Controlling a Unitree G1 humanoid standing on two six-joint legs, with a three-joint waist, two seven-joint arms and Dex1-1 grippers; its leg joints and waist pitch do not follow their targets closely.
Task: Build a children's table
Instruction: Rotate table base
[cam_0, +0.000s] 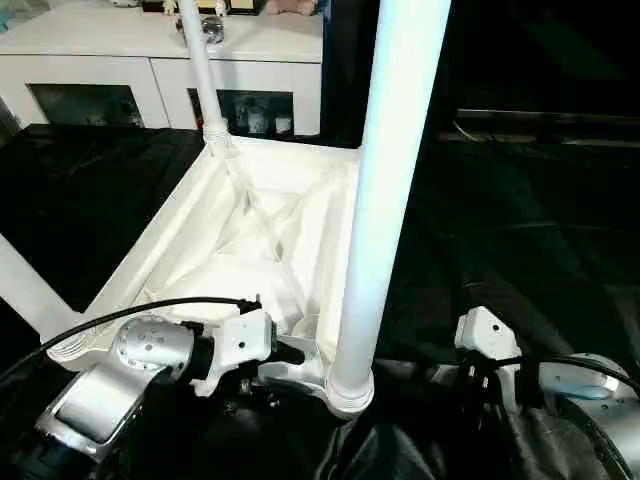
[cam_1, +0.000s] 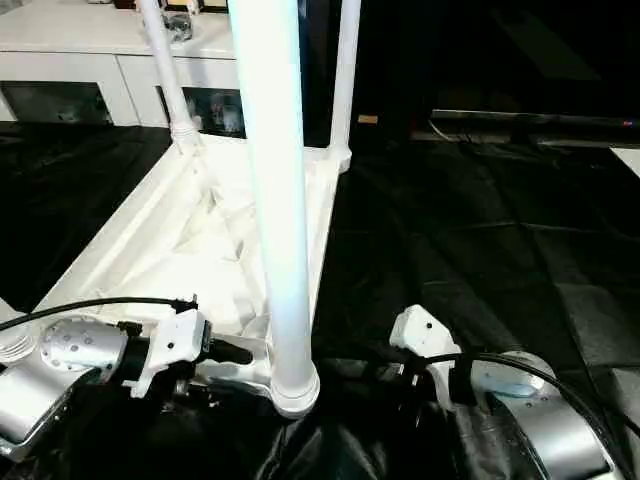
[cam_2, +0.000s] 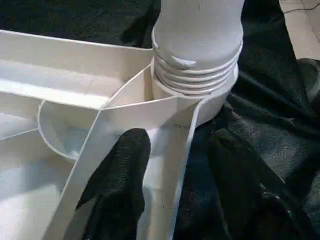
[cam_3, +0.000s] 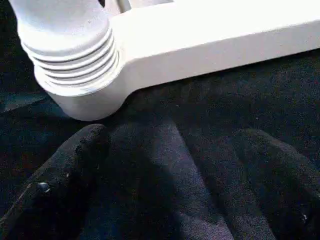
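The children's table (cam_0: 262, 235) lies upside down on a black sheet, ribbed underside up. Legs stand in its corner sockets: the near one (cam_0: 385, 200), a far one (cam_0: 205, 80), another far one (cam_1: 345, 80) and one at the left edge (cam_0: 20, 290). My left gripper (cam_2: 180, 145) is at the near corner and straddles the rim wall. One finger (cam_2: 120, 175) lies inside the rim, and the other (cam_2: 235, 175) is outside with a gap to the wall. My right gripper (cam_3: 172, 135) is open, low over the sheet, just off the near leg's threaded socket (cam_3: 75, 65).
A white cabinet (cam_0: 160, 60) with glass doors stands behind the table. The black sheet (cam_0: 520, 230) covers the floor to the right, with folds near my arms. A dark low shelf (cam_0: 540, 120) runs along the back right.
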